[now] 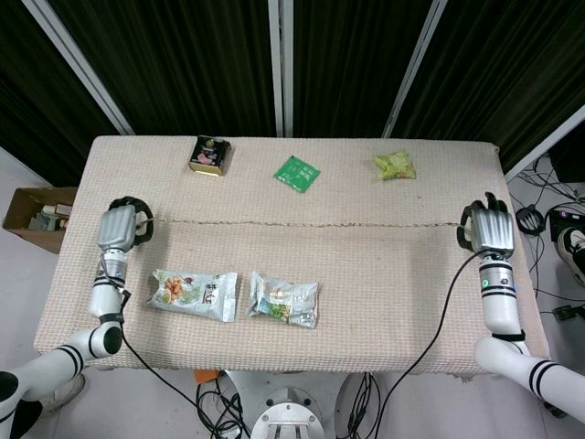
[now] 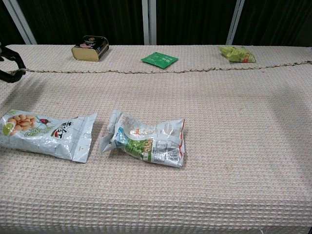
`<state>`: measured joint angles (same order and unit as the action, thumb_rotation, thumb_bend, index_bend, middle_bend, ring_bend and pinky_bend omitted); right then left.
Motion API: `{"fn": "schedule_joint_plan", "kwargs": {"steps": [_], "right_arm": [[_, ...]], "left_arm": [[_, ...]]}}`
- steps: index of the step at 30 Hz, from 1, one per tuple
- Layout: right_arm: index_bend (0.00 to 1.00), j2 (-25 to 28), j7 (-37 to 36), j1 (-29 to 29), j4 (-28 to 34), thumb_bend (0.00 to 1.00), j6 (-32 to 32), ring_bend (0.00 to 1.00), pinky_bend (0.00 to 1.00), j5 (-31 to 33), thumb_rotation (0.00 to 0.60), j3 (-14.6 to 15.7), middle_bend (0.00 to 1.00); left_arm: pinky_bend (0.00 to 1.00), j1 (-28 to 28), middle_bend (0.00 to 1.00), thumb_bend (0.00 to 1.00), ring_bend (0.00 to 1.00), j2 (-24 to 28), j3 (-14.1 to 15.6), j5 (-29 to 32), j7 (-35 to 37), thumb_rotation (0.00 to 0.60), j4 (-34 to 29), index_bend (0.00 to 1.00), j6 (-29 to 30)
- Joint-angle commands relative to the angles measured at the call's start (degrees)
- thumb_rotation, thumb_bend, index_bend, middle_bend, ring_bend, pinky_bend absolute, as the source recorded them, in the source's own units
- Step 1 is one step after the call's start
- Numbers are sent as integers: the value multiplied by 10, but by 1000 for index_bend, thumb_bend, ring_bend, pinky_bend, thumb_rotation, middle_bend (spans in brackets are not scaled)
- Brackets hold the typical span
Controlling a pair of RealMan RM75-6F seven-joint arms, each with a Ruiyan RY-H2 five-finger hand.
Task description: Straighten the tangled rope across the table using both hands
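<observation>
Rope point(image 1: 302, 225) taut, straight across table point(image 1: 366, 302).
Left hand point(image 1: 117, 226) grips one end near left edge; right hand point(image 1: 492, 229) grips the other at right edge.

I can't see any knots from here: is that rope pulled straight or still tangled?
Straight. The rope runs in one nearly even line across the table, no loops showing, from the left hand to the right hand.

Bright, even overhead light falls on the pale table point(image 1: 366, 274), with black curtains point(image 1: 183, 55) dark behind it. Soft, faint shadows sit under the snack bags point(image 2: 146, 139). The foil shows slight glare. Both views are sharp; the chest view bends slightly at its edges.
</observation>
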<state>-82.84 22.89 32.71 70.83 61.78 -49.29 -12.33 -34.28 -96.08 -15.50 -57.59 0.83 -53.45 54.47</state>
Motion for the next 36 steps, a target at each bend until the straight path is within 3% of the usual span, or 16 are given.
{"fn": "schedule_joint_plan", "kwargs": {"steps": [1,14,17,21,24,27,32,36], "right_arm": [[661,-26,10,4,-36,484,-20,76,210,11,600,4,350],[650,-122,-39,11,-185,480,-64,75,206,-22,600,7,342],[576,-134,-55,10,-208,474,-66,75,187,-35,600,6,307],[366,-137,-71,2,-216,423,-62,61,157,-52,600,6,251],[234,-132,-83,-5,-206,340,-56,50,147,-60,600,3,215],[165,-117,-89,-13,-180,287,-42,45,146,-70,600,-1,200],[152,-57,-109,-42,-93,281,7,45,145,-91,600,-11,194],[152,32,-135,-81,10,282,50,45,145,-116,600,-12,195]], "left_arm": [[154,-6,322,605,169,-20,-5,10,9,600,33,646,-24],[154,-17,314,605,169,-62,-12,14,7,600,114,645,-63],[154,-14,298,593,166,-65,-9,6,6,600,119,605,-59],[153,-6,235,469,147,-60,-4,-3,4,600,109,397,-52],[152,2,211,386,141,-57,-1,-12,-2,600,96,318,-30],[152,10,200,340,141,-47,-1,-21,-10,600,75,287,-6],[151,35,198,303,141,3,-6,-43,-10,600,-7,277,57],[151,74,198,282,141,77,2,-82,-7,600,-105,278,130]]}}
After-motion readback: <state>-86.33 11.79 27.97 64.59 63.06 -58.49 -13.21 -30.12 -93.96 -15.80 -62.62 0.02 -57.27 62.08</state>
